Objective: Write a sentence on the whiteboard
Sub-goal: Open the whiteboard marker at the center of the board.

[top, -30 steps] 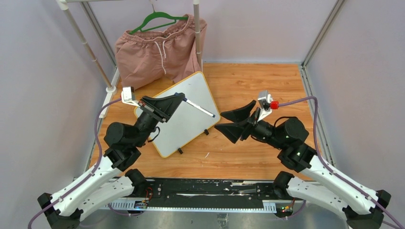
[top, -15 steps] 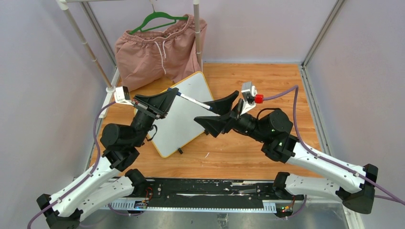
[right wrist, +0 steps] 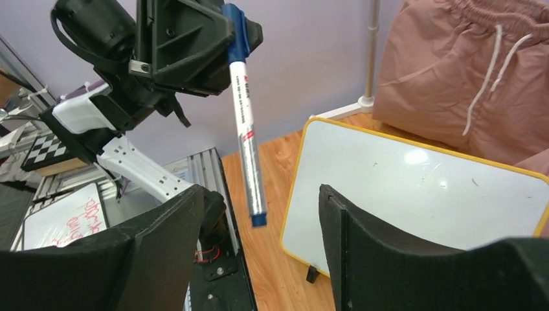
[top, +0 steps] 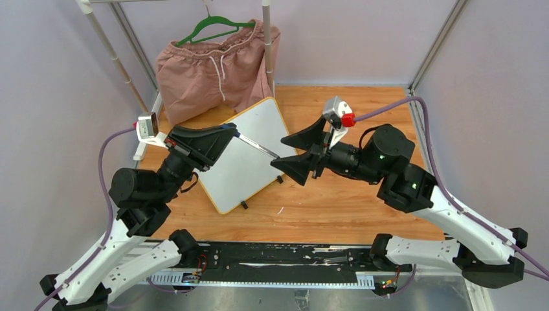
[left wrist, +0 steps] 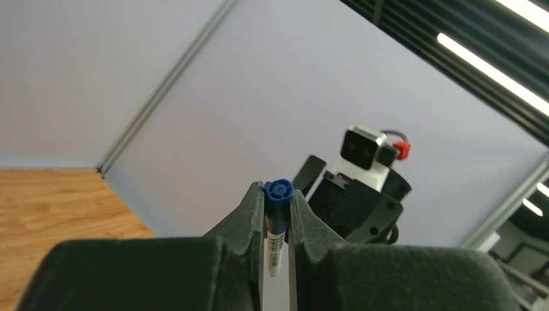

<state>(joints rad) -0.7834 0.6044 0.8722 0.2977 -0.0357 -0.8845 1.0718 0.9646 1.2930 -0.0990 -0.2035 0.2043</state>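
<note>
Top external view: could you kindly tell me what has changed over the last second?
The right arm's open fingers swung left until they flank the free end of the blue-and-white marker pen. The left arm's fingers, shut on that pen, drew back left. The blank yellow-framed whiteboard and pink shorts stayed put.

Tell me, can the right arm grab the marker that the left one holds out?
Probably yes. The marker sticks out free from the shut left gripper, and its far end appears to hang between the open jaws of the right gripper. Nothing seems to lie in the way.
</note>
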